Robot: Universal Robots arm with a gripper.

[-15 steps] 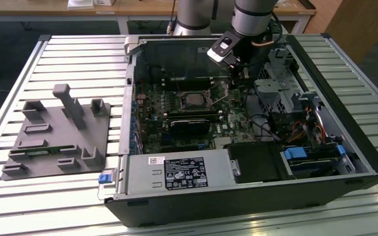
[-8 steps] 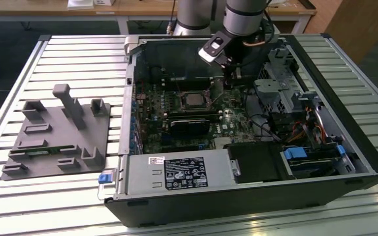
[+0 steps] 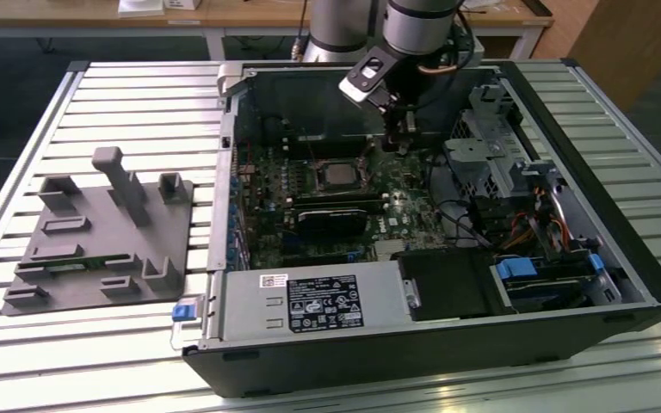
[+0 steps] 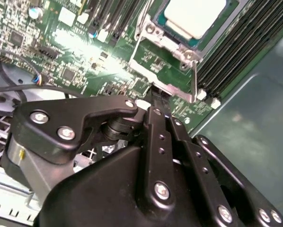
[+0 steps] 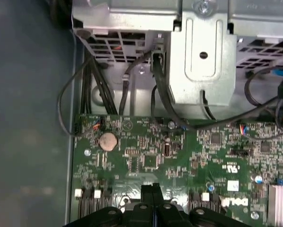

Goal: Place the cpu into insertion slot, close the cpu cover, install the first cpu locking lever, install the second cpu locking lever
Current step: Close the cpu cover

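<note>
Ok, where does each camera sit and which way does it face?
Exterior view: off the arm, raised, looking down into the open black computer case; the grey robot arm and black gripper show.
Second wrist view: on the arm, looking past the gripper at the silver-topped square cpu.
First wrist view: on the arm, looking over the gripper at the green motherboard and silvery drive cage.
Shared: both wrist views show gripper and motherboard.

A grey moulded fixture (image 3: pixel 95 237) lies on the slatted table (image 3: pixel 135 103), beside the open black computer case (image 3: pixel 423 353).
</note>
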